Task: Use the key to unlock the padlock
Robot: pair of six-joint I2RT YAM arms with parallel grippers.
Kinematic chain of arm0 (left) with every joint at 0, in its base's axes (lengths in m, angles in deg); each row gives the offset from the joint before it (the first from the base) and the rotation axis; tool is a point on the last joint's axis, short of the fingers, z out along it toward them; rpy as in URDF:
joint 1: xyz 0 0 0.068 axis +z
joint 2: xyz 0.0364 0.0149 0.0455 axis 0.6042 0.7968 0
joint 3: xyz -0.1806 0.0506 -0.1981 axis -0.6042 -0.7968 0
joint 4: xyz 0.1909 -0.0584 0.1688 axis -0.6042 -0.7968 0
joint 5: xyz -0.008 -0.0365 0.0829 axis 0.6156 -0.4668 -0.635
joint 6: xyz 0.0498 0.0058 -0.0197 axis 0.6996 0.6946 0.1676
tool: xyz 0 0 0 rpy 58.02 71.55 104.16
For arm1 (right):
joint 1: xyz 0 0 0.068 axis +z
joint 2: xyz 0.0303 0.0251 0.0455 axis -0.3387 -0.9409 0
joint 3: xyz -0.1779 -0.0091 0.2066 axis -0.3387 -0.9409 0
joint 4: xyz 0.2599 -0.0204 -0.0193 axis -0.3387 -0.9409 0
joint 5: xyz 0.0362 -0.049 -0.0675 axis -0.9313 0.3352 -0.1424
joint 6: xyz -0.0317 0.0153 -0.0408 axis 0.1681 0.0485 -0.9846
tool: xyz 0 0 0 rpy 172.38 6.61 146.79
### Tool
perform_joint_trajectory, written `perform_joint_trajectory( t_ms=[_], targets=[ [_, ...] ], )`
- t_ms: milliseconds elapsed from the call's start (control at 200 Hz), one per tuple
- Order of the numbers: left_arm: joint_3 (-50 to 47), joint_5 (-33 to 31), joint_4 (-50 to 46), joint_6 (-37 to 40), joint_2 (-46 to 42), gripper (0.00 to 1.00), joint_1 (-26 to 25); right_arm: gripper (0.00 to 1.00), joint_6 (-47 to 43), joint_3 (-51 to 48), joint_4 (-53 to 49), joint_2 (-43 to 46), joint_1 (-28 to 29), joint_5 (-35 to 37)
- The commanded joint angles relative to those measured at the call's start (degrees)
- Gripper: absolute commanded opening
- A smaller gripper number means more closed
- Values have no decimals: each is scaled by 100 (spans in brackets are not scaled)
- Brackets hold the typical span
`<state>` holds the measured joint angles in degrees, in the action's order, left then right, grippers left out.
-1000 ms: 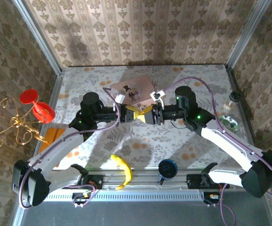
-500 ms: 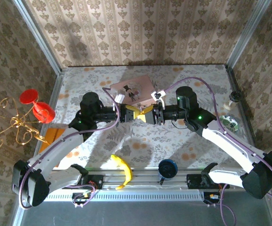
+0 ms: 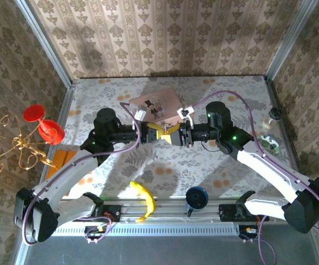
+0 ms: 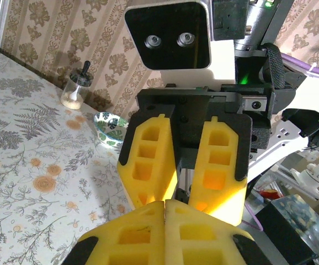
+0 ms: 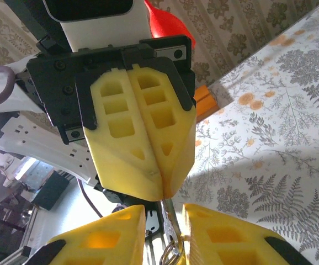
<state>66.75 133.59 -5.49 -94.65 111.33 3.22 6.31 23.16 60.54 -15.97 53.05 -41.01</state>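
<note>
Left fingers point(image 5: 121, 132): pressed flat together, held in the air above the middle of the surface point(image 3: 165, 165).
Right fingers point(image 4: 220, 160): narrow, about to close on the key point(image 5: 169, 216), which points at the left pair.
Padlock: not in sight.
Facing pose: judged to line the key up for handing over from left to right.

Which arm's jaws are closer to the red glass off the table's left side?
Left. The left arm has its jaws well to the right of the red glass; the right arm brings its jaws tip to tip with them from farther right.
</note>
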Motion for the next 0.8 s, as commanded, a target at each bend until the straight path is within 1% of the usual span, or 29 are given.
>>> perform_joint_trajectory(
  t_ms=[0, 140, 315, 595, 715, 735, 765, 795],
  targets=[
    [-16, -4, 221, -76, -144, 0, 64, 24, -64, -69, -118, 139, 14, 76],
    [-14, -4, 225, -76, -131, 0, 73, 22, -64, -79, -118, 160, 6, 110],
    [-18, 4, 236, -84, -100, 0, 108, 18, -66, -86, -97, 153, -21, 109],
    [-5, 92, 389, -172, 31, 0, 117, 8, 31, -94, 96, 60, -30, 76],
    [-14, -21, 382, -231, 41, 0, 141, 1, 39, -81, 111, 38, -30, 49],
    [-22, -64, 384, -250, 41, 5, 151, 0, 36, -84, 115, 34, -30, 57],
    [-30, -131, 386, -283, 33, 17, 174, 0, 37, -88, 105, 44, -34, 64],
    [-44, -216, 381, -322, 24, 35, 199, 0, 29, -92, 73, 51, -38, 92]
  ],
)
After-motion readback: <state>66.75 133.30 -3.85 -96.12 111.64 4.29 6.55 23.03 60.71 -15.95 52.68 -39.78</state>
